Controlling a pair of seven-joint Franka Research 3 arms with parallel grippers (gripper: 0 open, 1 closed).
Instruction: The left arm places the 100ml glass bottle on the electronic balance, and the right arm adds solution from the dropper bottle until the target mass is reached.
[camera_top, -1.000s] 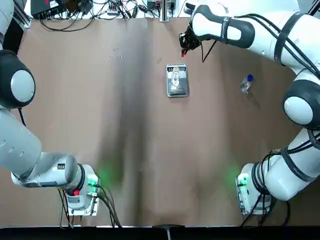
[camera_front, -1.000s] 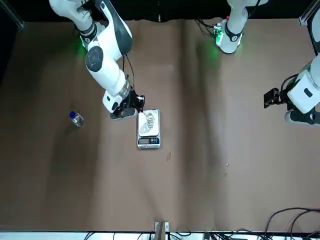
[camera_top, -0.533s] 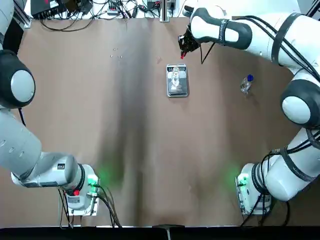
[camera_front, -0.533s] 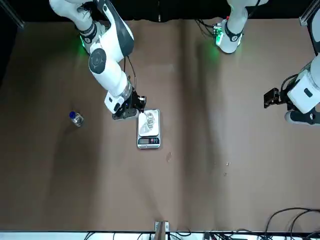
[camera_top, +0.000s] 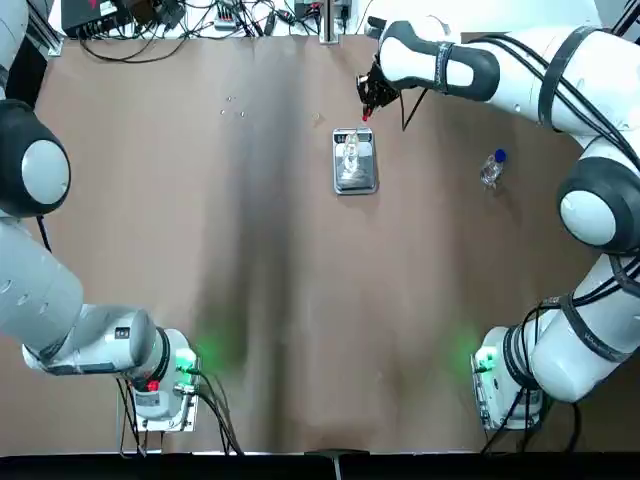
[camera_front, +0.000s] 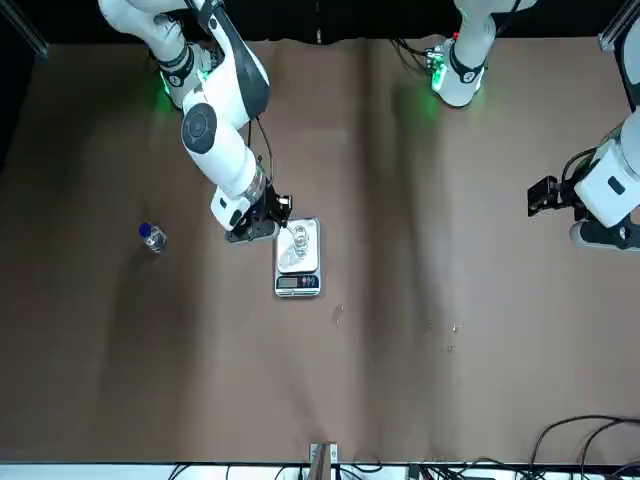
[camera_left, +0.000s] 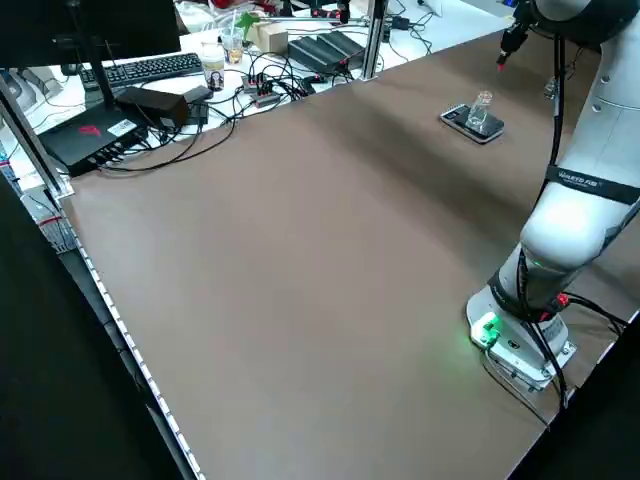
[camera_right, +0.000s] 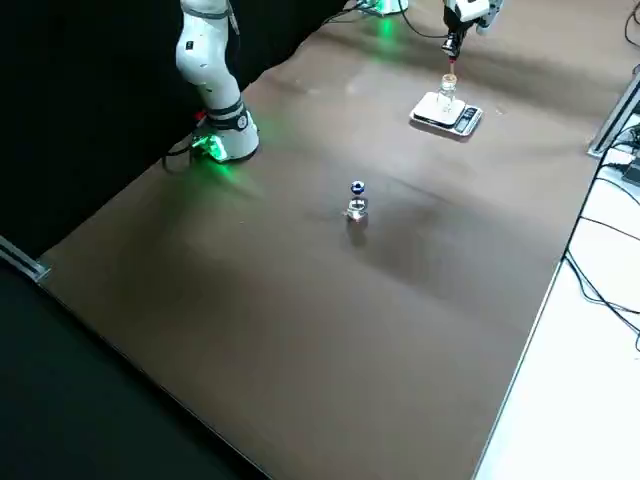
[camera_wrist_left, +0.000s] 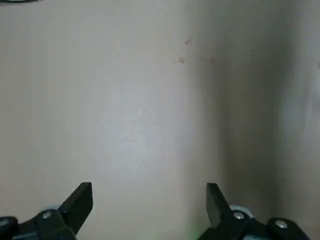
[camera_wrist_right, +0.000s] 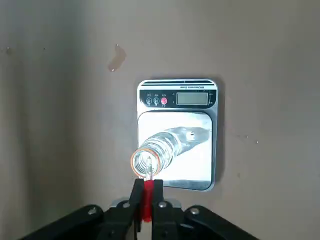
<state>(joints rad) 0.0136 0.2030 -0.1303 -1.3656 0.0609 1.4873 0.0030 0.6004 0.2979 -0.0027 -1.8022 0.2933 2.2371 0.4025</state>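
Note:
The electronic balance (camera_top: 357, 183) lies at the far middle of the table, with the 100ml glass bottle (camera_top: 351, 155) standing on its pan. My right gripper (camera_top: 368, 98) hangs just beyond the balance, shut on a red-bulbed dropper (camera_wrist_right: 147, 197). Seen from the right wrist, the dropper's glass tip sits at the mouth of the glass bottle (camera_wrist_right: 170, 142), above the balance (camera_wrist_right: 192, 98). The dropper bottle (camera_top: 491, 168), blue collar showing and no red bulb on it, stands alone to the right. My left gripper (camera_wrist_left: 149, 189) is open over bare table, far from the balance.
Cables, a keyboard and electronics boxes (camera_left: 150, 85) crowd the far edge. Small droplets (camera_top: 232, 105) and a wet spot (camera_wrist_right: 117, 59) mark the table near the balance. Both arm bases (camera_top: 165, 375) glow green at the near edge.
The right gripper has shifted slightly toward the glass bottle with the dropper in it. The left arm, bottle and balance have not moved.

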